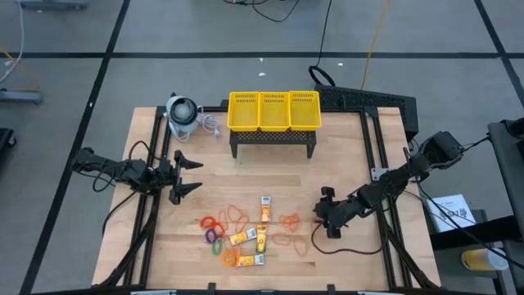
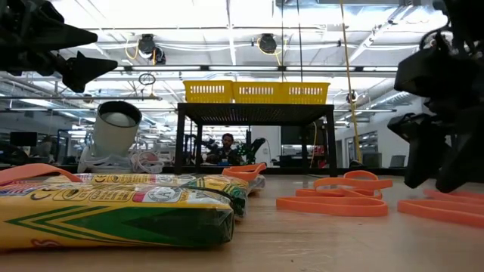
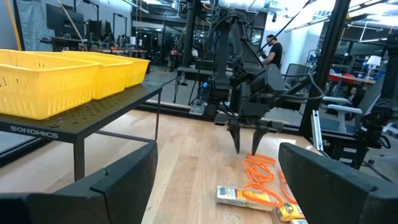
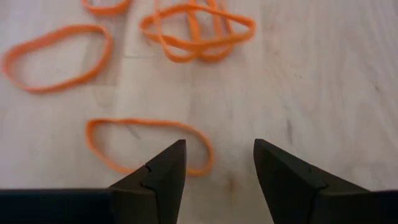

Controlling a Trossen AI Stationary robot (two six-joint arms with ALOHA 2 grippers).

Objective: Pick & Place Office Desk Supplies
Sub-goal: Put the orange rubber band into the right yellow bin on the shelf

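Orange bands (image 1: 288,220) lie scattered on the wood table (image 1: 344,147) front-centre, mixed w/ yellow packets (image 1: 260,238) and small coloured rings (image 1: 214,234). Right gripper (image 1: 320,223) is low over the table at the pile's right edge, fingers apart w/ nothing between them; in its wrist view one band loop (image 4: 148,144) lies just ahead of the left fingertip (image 4: 163,171), other loops farther off. Left gripper (image 1: 190,175) sits well apart at table's left, fingers spread wide, empty. Yellow basket (image 1: 273,111), 3 compartments, stands on a black perforated stand (image 1: 273,141) at the back; stand's edge reads "SONGMICS" (image 3: 29,130) in the left wrist view. Grey-white round device (image 1: 183,113) w/ cord is beside the basket, to its left. Low view: packets (image 2: 113,208) in foreground show green and yellow print, lettering not legible. A person (image 3: 273,51) stands in the room behind.
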